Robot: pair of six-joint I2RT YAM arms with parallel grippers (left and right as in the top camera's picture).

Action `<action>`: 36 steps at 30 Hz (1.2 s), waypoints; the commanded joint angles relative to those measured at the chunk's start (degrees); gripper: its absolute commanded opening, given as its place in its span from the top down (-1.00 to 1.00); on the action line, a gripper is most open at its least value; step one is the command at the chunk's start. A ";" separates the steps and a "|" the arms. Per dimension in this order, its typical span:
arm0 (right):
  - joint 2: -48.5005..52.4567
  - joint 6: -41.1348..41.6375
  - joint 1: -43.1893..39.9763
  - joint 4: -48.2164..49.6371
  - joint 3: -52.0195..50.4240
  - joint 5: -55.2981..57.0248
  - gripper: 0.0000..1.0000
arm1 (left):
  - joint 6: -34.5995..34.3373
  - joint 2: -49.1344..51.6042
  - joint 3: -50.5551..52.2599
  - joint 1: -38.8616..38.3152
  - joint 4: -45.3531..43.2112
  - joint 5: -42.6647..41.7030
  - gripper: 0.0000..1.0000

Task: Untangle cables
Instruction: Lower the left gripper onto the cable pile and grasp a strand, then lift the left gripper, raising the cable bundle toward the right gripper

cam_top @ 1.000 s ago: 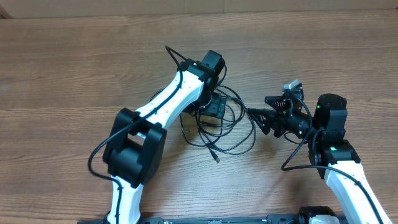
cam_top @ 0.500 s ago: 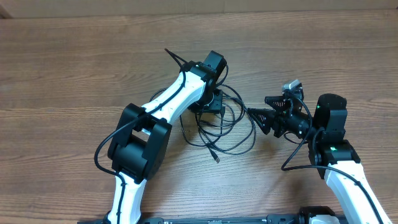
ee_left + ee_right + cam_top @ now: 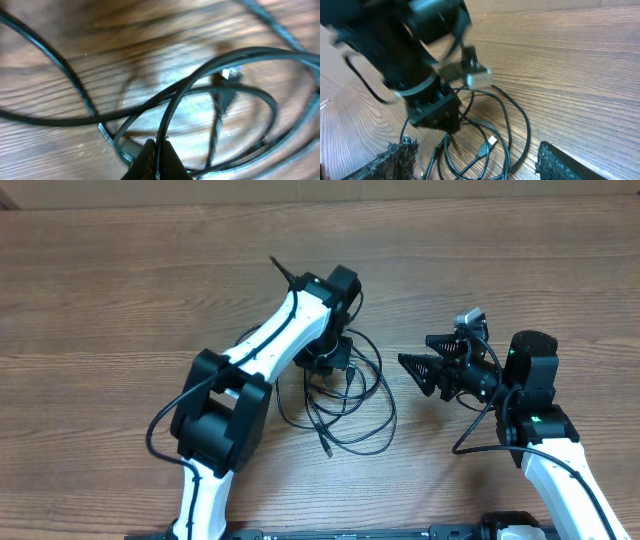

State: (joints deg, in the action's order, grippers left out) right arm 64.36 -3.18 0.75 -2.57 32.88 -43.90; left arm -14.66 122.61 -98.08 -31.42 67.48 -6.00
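The step in hand looks like the first pull on the tangle: the left claw is pinched together on one strand of the cables, the thin black cord caught between its tips, low over the worktop; the wrist view shows that strand arching up and away from the tips and crossing at least two others just in front of them. The cables lie as a loose nest of overlapping loops at the middle of the worktop, directly under and just right of the left claw; one plug trails out of the nest toward the robot, and another, silver-tipped plug lies inside a loop beyond the grip. The right claw stands apart, holding nothing, near the nest's right edge, its fingers pointing at the loops without touching them.

Judging from this, little is undone; the loops overlap one another throughout. The next move seems to call for lifting or dragging the held strand away from the nest, gently enough that the crossings slide rather than tighten; the right claw would likely need to come in and pin or take a neighbouring loop, so the whole bundle does not simply follow the left. Which cord the gripped strand belongs to I cannot tell; the wrist picture is blurred.
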 commanded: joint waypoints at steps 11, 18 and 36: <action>-0.11 0.33 -0.17 5.09 0.52 -10.93 -0.53 | 20.92 -30.05 -12.07 0.04 2.93 -4.11 0.92; -0.11 0.39 -0.17 11.80 0.52 -21.84 -0.51 | 20.59 -38.49 -12.70 0.04 2.95 -4.20 0.92; -0.11 7.91 -0.17 24.41 0.52 -26.95 -0.53 | 18.49 -39.34 -12.66 -0.02 3.39 -12.04 0.91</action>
State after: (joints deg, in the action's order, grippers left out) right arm 64.36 3.90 0.75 21.47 32.88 -70.11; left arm 4.45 83.42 -109.89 -31.42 71.57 -14.59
